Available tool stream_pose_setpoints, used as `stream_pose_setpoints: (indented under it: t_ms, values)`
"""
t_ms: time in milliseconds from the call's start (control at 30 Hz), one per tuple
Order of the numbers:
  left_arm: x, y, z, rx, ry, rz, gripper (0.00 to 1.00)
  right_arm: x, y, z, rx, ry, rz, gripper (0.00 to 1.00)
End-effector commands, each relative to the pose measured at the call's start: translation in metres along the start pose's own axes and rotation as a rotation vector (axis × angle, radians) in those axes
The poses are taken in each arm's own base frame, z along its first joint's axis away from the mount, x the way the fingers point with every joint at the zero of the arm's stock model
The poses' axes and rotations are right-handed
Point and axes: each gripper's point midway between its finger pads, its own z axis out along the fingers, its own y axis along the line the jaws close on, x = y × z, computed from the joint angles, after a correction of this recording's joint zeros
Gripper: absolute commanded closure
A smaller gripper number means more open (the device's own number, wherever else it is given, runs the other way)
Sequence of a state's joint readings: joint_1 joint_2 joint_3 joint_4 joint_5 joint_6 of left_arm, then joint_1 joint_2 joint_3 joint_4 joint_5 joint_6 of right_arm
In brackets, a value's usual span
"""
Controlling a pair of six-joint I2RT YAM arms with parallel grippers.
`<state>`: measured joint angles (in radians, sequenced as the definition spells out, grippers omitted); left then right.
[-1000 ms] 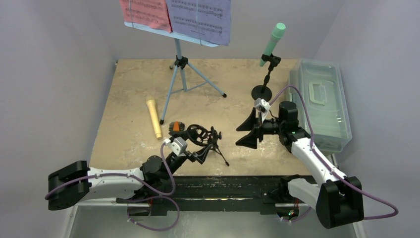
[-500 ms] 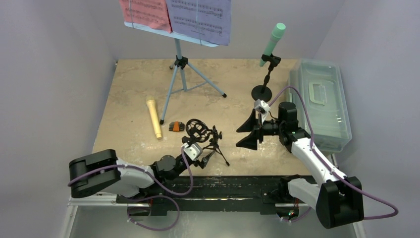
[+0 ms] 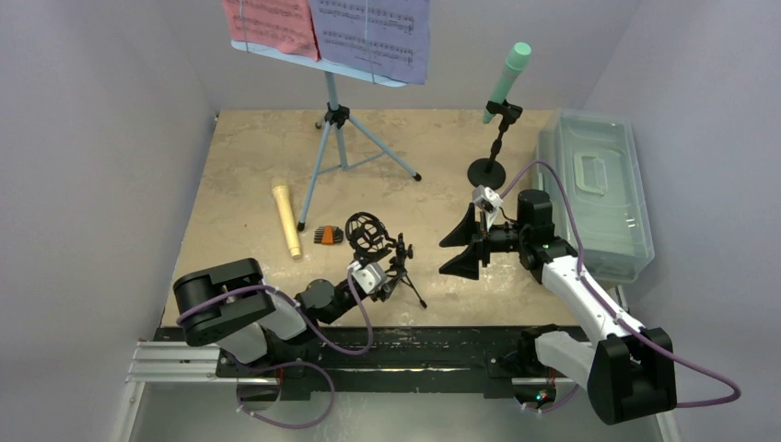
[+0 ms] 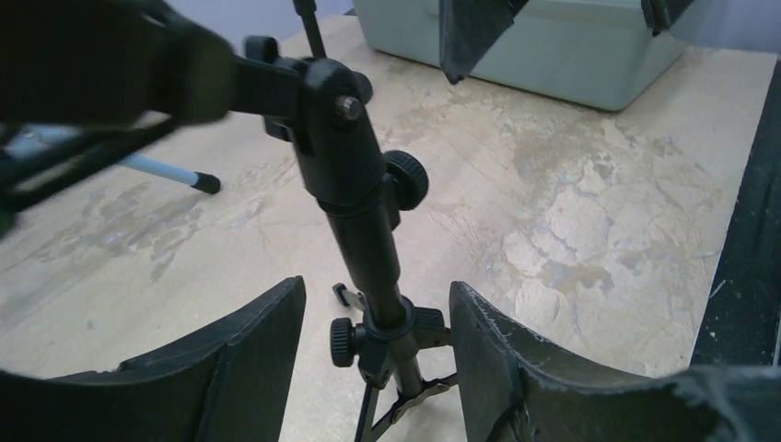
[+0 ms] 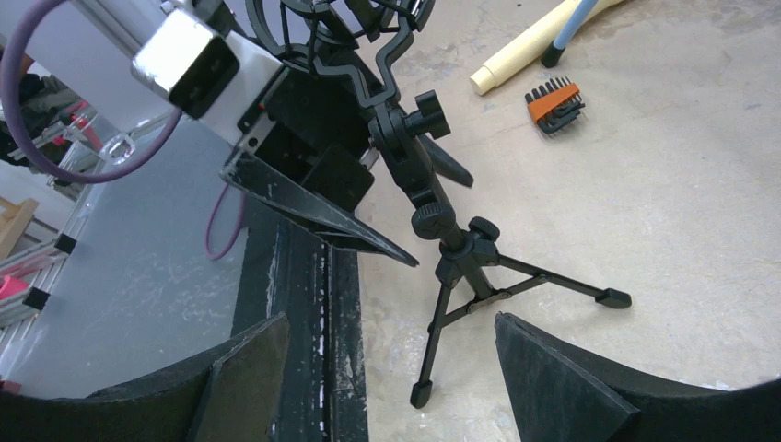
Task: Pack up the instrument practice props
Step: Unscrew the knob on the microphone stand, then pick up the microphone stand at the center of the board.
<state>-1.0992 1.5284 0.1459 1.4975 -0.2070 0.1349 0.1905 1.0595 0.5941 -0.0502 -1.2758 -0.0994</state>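
A small black microphone tripod [image 3: 398, 262] with a round shock mount stands near the front edge. Its stem [image 4: 364, 212] rises between the fingers of my left gripper [image 4: 376, 290], which is open with a gap on each side. My right gripper [image 3: 442, 255] hangs open and empty just right of that tripod [image 5: 460, 253]. A yellow microphone [image 3: 287, 221] lies on the table. The mint-green microphone [image 3: 507, 81] sits on a black round-base stand [image 3: 486, 170]. The light-blue tripod [image 3: 336, 138] carries a red page [image 3: 272, 23] and a purple page [image 3: 373, 32].
A translucent grey tub [image 3: 599, 193] with its lid on stands along the right wall. A small orange and black bit holder [image 3: 328, 235] lies between the yellow microphone and the black tripod. The black base rail [image 3: 414, 345] runs along the front edge.
My left arm has folded in and its gripper has moved right, low around the black tripod's stem, with the jaws narrowing. The right arm has hardly moved.
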Motion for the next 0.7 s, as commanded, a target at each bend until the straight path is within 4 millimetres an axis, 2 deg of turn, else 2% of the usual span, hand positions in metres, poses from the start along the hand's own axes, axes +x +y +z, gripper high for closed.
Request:
stream_pose_setpoints:
  t_ms: [0, 167, 667]
  values:
    - [-0.058, -0.003, 0.013, 0.028, -0.249, -0.05, 0.47, -0.013, 0.005, 0.0, -0.029, -0.01, -0.052, 0.14]
    - [-0.055, -0.005, 0.016, 0.035, -0.244, -0.058, 0.56, -0.013, 0.005, 0.001, -0.033, -0.009, -0.051, 0.14]
    - [-0.071, -0.002, 0.022, 0.045, -0.29, -0.07, 0.66, -0.011, 0.004, 0.001, -0.033, -0.005, -0.049, 0.14]
